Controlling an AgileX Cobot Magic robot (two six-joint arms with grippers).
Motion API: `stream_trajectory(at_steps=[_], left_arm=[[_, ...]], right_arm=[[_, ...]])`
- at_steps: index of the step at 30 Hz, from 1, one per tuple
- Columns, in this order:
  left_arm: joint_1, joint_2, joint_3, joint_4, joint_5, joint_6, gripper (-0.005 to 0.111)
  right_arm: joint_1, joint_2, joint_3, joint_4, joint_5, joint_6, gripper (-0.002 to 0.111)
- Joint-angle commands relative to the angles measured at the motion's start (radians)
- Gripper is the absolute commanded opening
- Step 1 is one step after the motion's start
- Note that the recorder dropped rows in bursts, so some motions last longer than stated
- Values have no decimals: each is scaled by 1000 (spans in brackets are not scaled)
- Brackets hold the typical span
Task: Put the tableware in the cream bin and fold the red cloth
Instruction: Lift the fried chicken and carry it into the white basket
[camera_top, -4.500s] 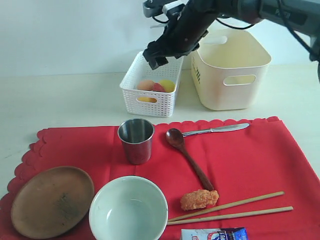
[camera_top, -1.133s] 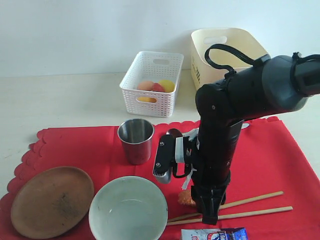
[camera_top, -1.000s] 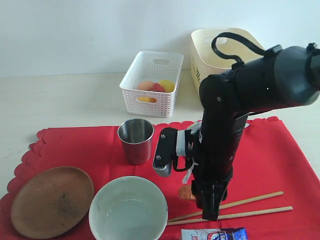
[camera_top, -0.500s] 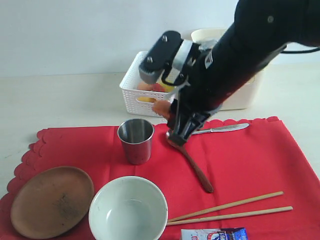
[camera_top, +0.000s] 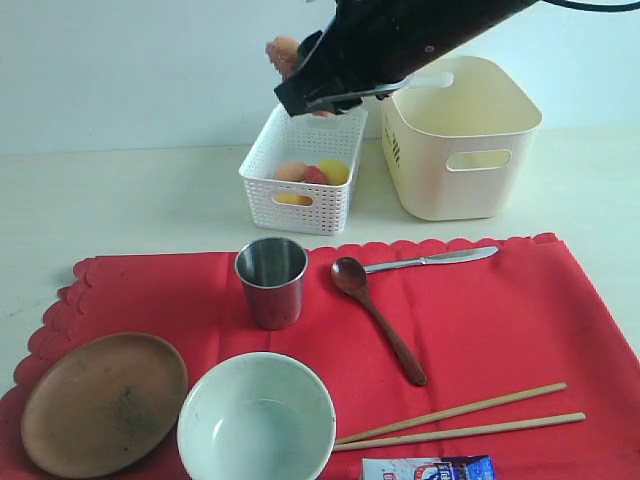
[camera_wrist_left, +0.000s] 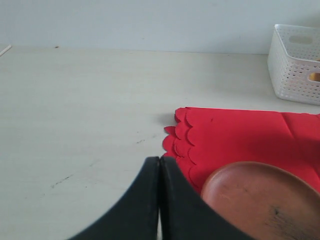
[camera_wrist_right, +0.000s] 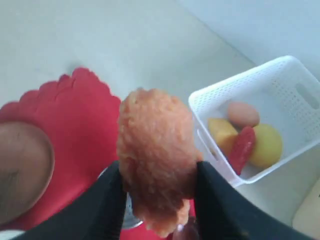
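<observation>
The red cloth (camera_top: 500, 320) carries the steel cup (camera_top: 270, 280), brown plate (camera_top: 104, 402), pale bowl (camera_top: 256, 420), dark spoon (camera_top: 378, 318), knife (camera_top: 432, 259) and two chopsticks (camera_top: 460, 420). Behind the cloth at the right stands the cream bin (camera_top: 460, 135). My right gripper (camera_top: 285, 60) hangs high above the white basket (camera_top: 300, 175), shut on an orange fried food piece (camera_wrist_right: 155, 145). My left gripper (camera_wrist_left: 160, 161) is shut with nothing in it, well above the table beside the cloth's scalloped edge (camera_wrist_left: 180, 135) and the plate (camera_wrist_left: 255, 200).
The white basket holds an egg, a yellow fruit and other foods (camera_top: 315, 172). A blue-and-white snack packet (camera_top: 428, 468) lies at the cloth's front edge. Bare table stretches left of the basket and the cloth.
My right arm has lifted the fried food piece off the cloth by the chopsticks and carried it up and back, over the white basket. The left gripper has not moved.
</observation>
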Motion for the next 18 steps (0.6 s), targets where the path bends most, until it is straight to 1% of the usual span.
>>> stream_trajectory(at_steps=[1,10,18], left_arm=[[4,-7,0,1,-10,-4,0],[4,-7,0,1,-10,-4,0],[4,-7,0,1,-10,-4,0]], right_arm=[[-45,69,-36,112,-78,-42,0],[-121,300,-174,172,-120,-42,0],[-180,495,-336,293,-122,-69,0]])
